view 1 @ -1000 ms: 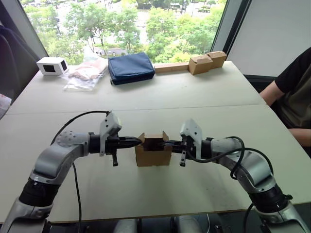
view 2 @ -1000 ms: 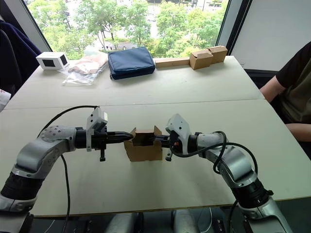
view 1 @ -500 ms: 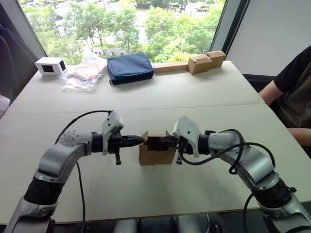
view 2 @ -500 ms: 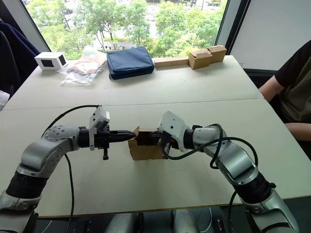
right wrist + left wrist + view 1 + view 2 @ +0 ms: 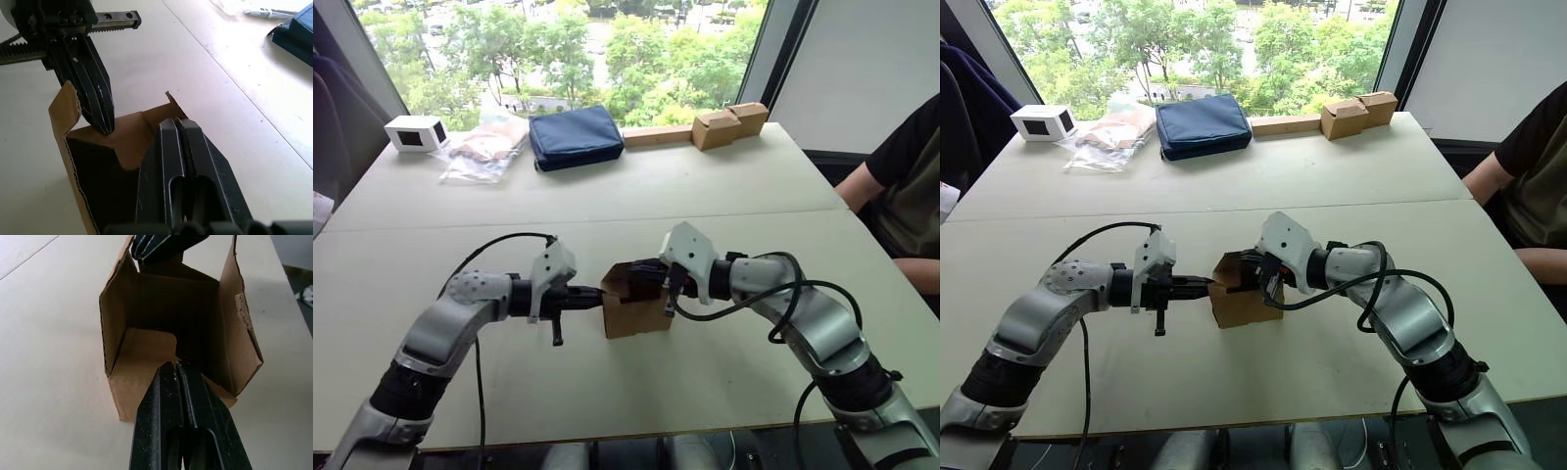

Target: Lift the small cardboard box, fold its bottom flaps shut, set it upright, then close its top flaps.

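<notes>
The small cardboard box point(image 5: 641, 315) stands on the table point(image 5: 724, 206) between my arms, its open end up. In the left wrist view one of the top flaps point(image 5: 146, 352) leans inward and two side flaps point(image 5: 239, 308) stand up. My left gripper point(image 5: 595, 294) is shut, and its tip point(image 5: 176, 364) touches the box's left end flap from outside. My right gripper point(image 5: 632, 273) is also shut. It reaches over the box's open top from the right, with the fingertips point(image 5: 173, 122) above the dark interior. Nothing is held between the fingers of either gripper.
Along the far edge lie a small white box point(image 5: 418, 133), a plastic bag point(image 5: 484, 147), a navy pouch point(image 5: 576, 135) and two joined tan boxes point(image 5: 729, 124) with a flat strip point(image 5: 656, 135). A person point(image 5: 911, 186) sits at the table's right side.
Both grippers have closed in on the box: the left one advanced rightward to the end flap, and the right one moved leftward over the open top. The box shifted slightly right and turned a little.
</notes>
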Robot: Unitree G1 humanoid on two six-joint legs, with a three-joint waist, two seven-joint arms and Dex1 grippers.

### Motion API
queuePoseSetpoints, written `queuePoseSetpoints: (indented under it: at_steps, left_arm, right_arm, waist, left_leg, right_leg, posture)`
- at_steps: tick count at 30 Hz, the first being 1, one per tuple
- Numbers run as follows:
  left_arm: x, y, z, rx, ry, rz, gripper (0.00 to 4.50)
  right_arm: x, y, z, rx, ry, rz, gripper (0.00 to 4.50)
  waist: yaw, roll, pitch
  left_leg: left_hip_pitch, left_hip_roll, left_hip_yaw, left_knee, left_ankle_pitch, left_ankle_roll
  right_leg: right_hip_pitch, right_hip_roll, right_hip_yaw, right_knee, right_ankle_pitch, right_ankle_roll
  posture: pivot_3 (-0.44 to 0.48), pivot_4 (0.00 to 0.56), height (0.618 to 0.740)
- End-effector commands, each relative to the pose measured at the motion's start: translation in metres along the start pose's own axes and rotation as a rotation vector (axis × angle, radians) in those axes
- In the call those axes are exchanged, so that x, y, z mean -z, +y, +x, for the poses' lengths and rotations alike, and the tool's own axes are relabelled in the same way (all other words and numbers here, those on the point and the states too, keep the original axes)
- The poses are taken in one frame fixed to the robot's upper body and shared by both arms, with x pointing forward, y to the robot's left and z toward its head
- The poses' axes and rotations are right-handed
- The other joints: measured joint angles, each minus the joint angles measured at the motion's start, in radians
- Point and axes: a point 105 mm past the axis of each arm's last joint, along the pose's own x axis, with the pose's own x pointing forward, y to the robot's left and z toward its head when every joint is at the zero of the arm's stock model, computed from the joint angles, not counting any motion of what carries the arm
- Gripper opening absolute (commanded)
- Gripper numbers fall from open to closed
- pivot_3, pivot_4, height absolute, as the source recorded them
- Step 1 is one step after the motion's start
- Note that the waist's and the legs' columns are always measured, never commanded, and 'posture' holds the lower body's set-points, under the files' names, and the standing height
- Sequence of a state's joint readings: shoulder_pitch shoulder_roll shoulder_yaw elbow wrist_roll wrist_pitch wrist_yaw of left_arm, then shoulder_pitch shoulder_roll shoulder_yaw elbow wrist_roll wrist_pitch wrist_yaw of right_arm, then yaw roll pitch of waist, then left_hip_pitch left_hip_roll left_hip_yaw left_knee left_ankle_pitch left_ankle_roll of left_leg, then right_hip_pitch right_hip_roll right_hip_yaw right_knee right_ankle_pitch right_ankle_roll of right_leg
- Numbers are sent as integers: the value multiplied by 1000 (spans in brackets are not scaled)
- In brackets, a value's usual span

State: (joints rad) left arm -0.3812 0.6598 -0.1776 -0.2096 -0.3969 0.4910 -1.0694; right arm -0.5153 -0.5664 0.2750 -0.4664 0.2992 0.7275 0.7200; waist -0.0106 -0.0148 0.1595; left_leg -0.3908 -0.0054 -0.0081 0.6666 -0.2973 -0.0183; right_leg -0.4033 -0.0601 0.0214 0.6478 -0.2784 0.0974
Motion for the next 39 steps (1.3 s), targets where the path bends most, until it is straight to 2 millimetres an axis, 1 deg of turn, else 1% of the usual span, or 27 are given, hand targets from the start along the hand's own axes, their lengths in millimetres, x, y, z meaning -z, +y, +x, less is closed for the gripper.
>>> queuePoseSetpoints:
  at_steps: [1,2,4,6,9,11,13,15,17,19,23,27,36,39]
  left_arm:
    - [-2,1,6,-3,-10,18,41]
    - [-3,2,6,-4,-15,17,41]
    - [-5,5,5,-23,-38,1,41]
    - [-7,8,4,-34,-50,-4,41]
    - [-12,14,1,-53,-68,-10,41]
    - [-12,16,1,-56,-70,-9,41]
    - [-13,17,0,-57,-72,-9,41]
    - [-14,17,-1,-57,-74,-8,41]
    - [-16,17,-1,-57,-76,-5,41]
    - [-17,17,-2,-59,-77,0,41]
    - [-20,18,-2,-69,-88,-5,41]
    - [-19,17,0,-76,-90,-13,41]
    - [-19,15,12,-81,-116,-28,41]
    - [-21,18,14,-99,-139,-42,41]
  right_arm:
    - [-25,2,-12,-38,-123,59,0]
    - [-30,6,-17,-72,-153,86,0]
    - [-33,8,-36,-122,-177,145,0]
    - [-33,3,-45,-114,-177,169,0]
    - [-17,-18,-59,-15,-136,194,0]
    - [-5,-29,-62,38,-102,197,0]
    - [8,-37,-62,84,-59,189,0]
    - [19,-41,-60,103,-15,163,0]
    - [28,-37,-55,80,10,162,0]
    - [32,-31,-51,49,22,159,0]
    - [34,-20,-44,-4,11,166,0]
    - [33,-11,-37,-42,-2,173,0]
    - [37,-2,-30,-66,6,186,0]
    - [40,2,-27,-75,11,189,0]
  waist:
    - [1,0,0]
    - [1,0,0]
    - [3,0,0]
    - [3,0,0]
    - [0,0,0]
    - [0,0,0]
    - [-1,0,0]
    - [-1,0,0]
    - [-1,0,0]
    - [-2,0,0]
    - [-1,0,0]
    - [0,0,0]
    - [0,0,0]
    - [0,0,0]
  left_leg:
    - [0,0,0,0,0,0]
    - [0,0,0,0,0,0]
    - [0,0,0,0,0,0]
    - [0,0,0,0,0,1]
    - [0,0,0,0,-1,1]
    - [0,0,-1,0,-1,1]
    - [0,0,0,0,-1,1]
    - [0,0,0,0,-1,1]
    - [0,0,0,0,-1,1]
    - [0,0,0,0,-1,1]
    - [0,0,0,0,-1,1]
    - [0,0,0,0,-1,1]
    - [0,0,0,0,-1,1]
    - [0,0,0,0,-1,1]
  right_leg:
    - [0,0,0,0,0,0]
    - [0,0,0,0,0,0]
    - [0,0,0,0,0,0]
    - [0,0,0,0,0,0]
    - [1,-1,0,0,0,0]
    - [1,0,0,0,0,0]
    - [1,0,0,0,0,0]
    - [0,0,0,0,0,0]
    - [0,0,0,0,0,0]
    - [0,1,0,0,0,0]
    - [0,1,0,0,0,0]
    - [0,1,0,0,0,0]
    - [0,0,0,0,0,0]
    - [0,0,0,0,0,0]
  posture:
    - [0,150,740]
    - [0,150,740]
    - [0,150,740]
    - [0,150,740]
    - [0,150,740]
    - [0,150,740]
    - [0,150,740]
    - [0,150,740]
    - [0,150,740]
    - [0,150,740]
    - [0,150,740]
    - [0,150,740]
    - [0,150,740]
    - [0,150,740]
